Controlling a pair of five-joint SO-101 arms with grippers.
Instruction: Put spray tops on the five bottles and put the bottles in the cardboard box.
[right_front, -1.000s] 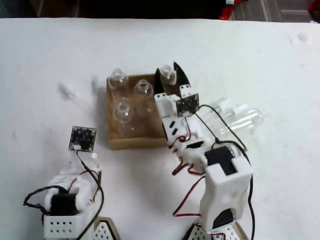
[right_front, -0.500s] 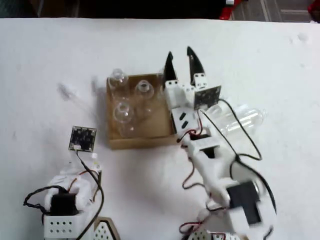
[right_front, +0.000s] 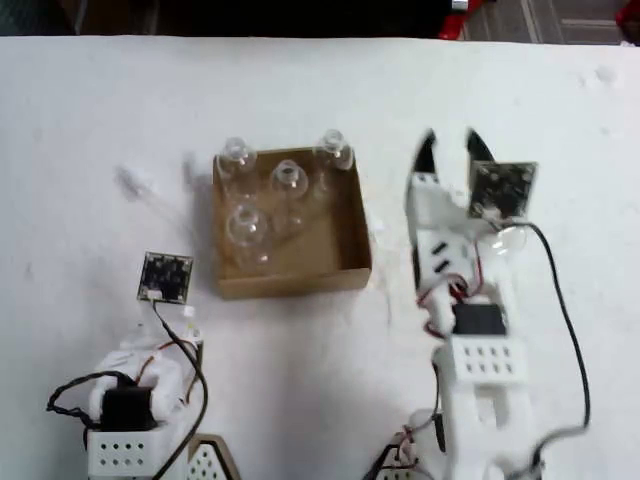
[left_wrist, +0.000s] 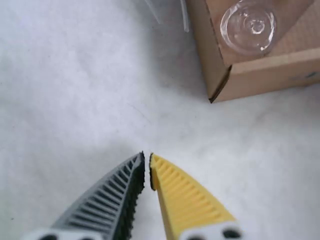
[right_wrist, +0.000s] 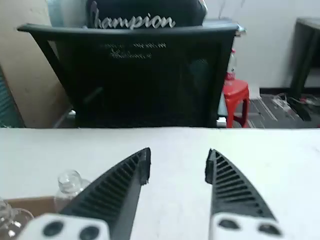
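Observation:
The cardboard box stands mid-table with several clear uncapped bottles upright in it, one at its far right corner. My right gripper hangs open and empty over the table to the right of the box; in its wrist view the gripper faces the table's far edge, with a bottle off to one side. Another clear bottle lies on the table, mostly hidden under the right arm. My left gripper is shut and empty just above the table, near a box corner and a bottle inside it.
The left arm is folded at the front left edge. A black chair and a red stool stand beyond the table's far edge. White tabletop lies open on all sides of the box.
My right gripper has left the bottle standing at the box's far right corner and swung right, away from the box. The left arm has not moved.

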